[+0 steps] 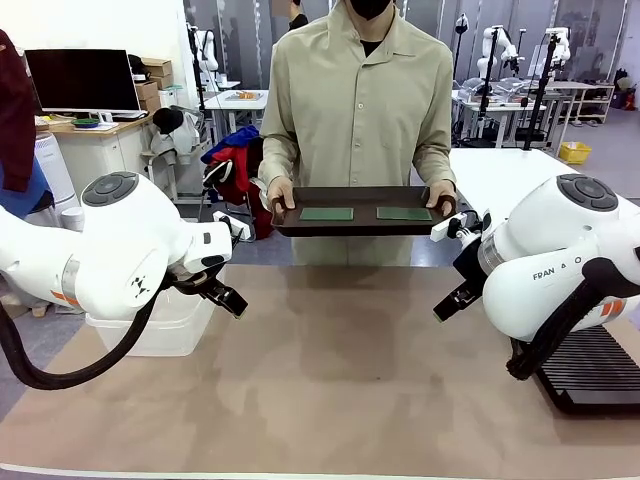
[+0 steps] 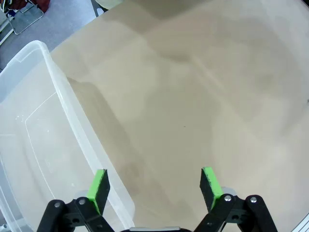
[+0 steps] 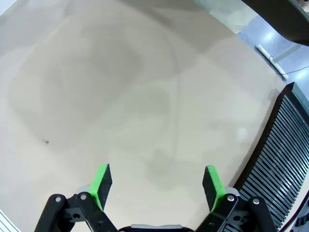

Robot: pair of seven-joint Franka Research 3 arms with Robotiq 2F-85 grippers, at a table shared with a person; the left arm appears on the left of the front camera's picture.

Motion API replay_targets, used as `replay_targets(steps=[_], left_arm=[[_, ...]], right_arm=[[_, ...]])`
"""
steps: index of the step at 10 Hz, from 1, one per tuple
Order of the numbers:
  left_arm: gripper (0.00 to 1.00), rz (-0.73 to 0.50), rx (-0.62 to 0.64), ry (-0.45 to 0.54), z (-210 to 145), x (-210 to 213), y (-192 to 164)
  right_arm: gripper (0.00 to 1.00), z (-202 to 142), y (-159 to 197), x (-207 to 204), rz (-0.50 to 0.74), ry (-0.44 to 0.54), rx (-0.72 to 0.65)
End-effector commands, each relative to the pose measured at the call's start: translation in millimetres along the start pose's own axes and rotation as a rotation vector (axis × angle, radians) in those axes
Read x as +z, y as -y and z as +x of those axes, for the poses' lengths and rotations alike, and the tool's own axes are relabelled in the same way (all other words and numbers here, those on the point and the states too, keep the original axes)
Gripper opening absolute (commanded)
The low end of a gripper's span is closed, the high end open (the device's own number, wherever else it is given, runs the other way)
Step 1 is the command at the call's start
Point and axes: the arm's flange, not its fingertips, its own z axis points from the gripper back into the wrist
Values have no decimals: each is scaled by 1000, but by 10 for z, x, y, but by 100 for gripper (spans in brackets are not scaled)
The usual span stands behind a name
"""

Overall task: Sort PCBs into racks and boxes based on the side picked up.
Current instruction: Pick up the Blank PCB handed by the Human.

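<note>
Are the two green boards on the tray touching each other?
Apart. In the front view a strip of bare tray shows between the left PCB and the right PCB.

Right arm (image 1: 560, 250), white housing: dark printed lettering (image 1: 556, 272) reads "FRAN", then a gap, then "O"; the characters between cannot be read. Left arm (image 1: 120, 245), white housing: one small dark emblem (image 1: 141, 287), too small to resolve into letters. Remaining markings in the background are illegible
</note>
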Motion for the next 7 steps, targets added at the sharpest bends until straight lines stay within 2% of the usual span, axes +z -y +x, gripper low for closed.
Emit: replay_targets(steps=[1,3,4,6,7], left_arm=[[100,0,0,0,-1,-1,1],[100,0,0,0,0,0,0],[100,13,-18,-19,14,58,12],[100,-74,-73,-60,6,137,-9],[100,-139,-89,-47,4,208,21]], right_arm=[[100,0,1,0,0,0,0],[100,0,0,0,0,0,0],[100,42,22,14,47,-17,2],[100,67,58,140,189,-26,-7],[100,84,90,246,236,-54,1]])
